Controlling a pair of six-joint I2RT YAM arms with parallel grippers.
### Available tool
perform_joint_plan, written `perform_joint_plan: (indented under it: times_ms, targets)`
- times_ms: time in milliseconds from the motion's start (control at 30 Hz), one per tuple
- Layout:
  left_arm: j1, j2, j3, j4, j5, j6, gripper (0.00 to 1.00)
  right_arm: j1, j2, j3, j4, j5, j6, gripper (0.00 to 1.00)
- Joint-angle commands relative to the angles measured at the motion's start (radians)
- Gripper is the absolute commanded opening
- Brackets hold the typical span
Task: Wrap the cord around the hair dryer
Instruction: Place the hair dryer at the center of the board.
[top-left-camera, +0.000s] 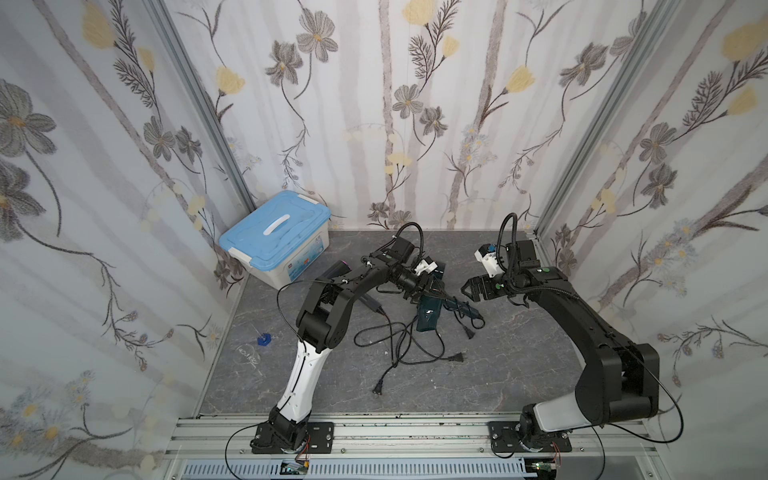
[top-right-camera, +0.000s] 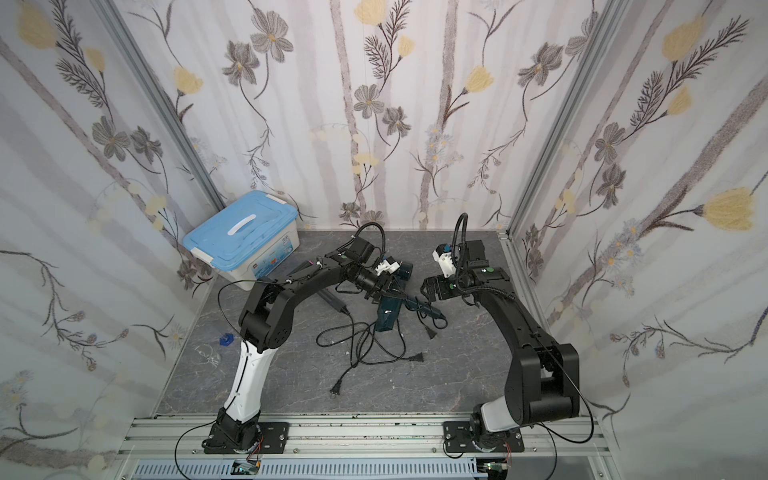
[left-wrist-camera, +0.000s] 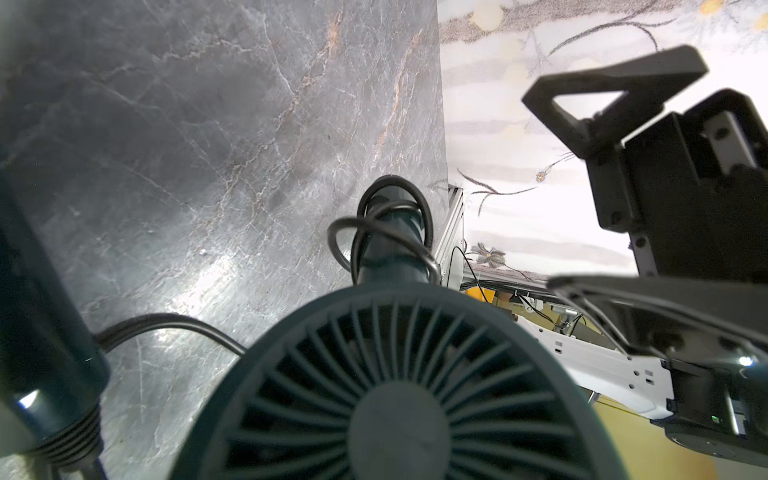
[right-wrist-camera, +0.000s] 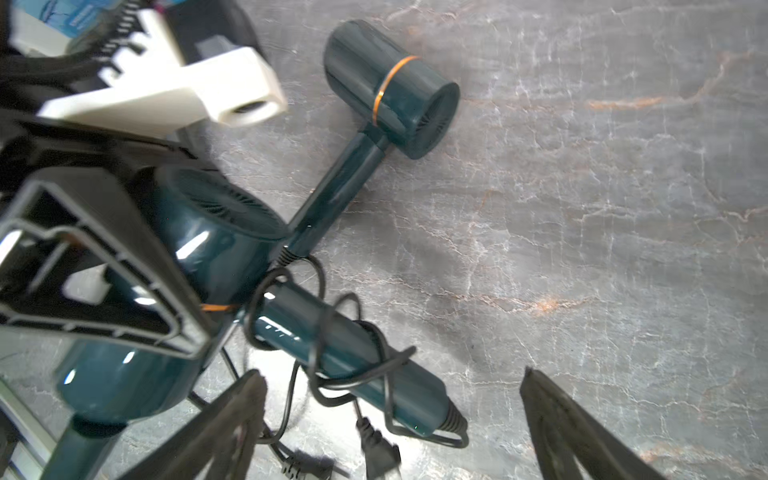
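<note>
Closest up, the hair dryer (left-wrist-camera: 399, 395) is seen, and its round head is held tight in the left gripper (top-left-camera: 419, 290). Its cord (left-wrist-camera: 426, 216) is looped around the handle, which is pointed away from that gripper. Just beside the handle's end, the right gripper (top-left-camera: 468, 289) is spread wide.

I see the hair dryer (right-wrist-camera: 216, 253) in glossy dark teal with a thin orange band, a second dryer (right-wrist-camera: 390, 87) matching it, the cord (left-wrist-camera: 166, 321) black. The table (top-left-camera: 519, 365) is grey marble veined white and rust; the box (top-left-camera: 249, 245) has a pale blue lid on white, and the wallpaper (top-left-camera: 374, 104) shows grey and yellow flowers on white.
</note>
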Motion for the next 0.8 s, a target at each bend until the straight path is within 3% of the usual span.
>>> perform_joint_plan:
  times_ms: [0, 200, 400, 633, 767]
  targets:
    - [0.000, -0.003, 0.011, 0.031, 0.053, -0.005, 0.00, 0.041, -0.062, -0.043, -0.036, -0.075, -0.024, 0.94]
    - [0.002, -0.007, 0.005, 0.035, 0.049, -0.006, 0.00, 0.133, -0.203, -0.184, 0.026, -0.129, 0.071, 0.95]
    - [0.001, 0.002, 0.005, 0.035, 0.028, -0.006, 0.00, 0.194, -0.205, -0.348, 0.170, -0.086, 0.184, 0.92]
    - [0.002, 0.001, -0.008, 0.045, 0.012, -0.004, 0.00, 0.253, -0.115, -0.411, 0.308, 0.086, 0.306, 0.73]
    - [0.003, 0.002, -0.008, 0.049, 0.012, -0.004, 0.00, 0.263, -0.055, -0.411, 0.373, 0.160, 0.343, 0.55]
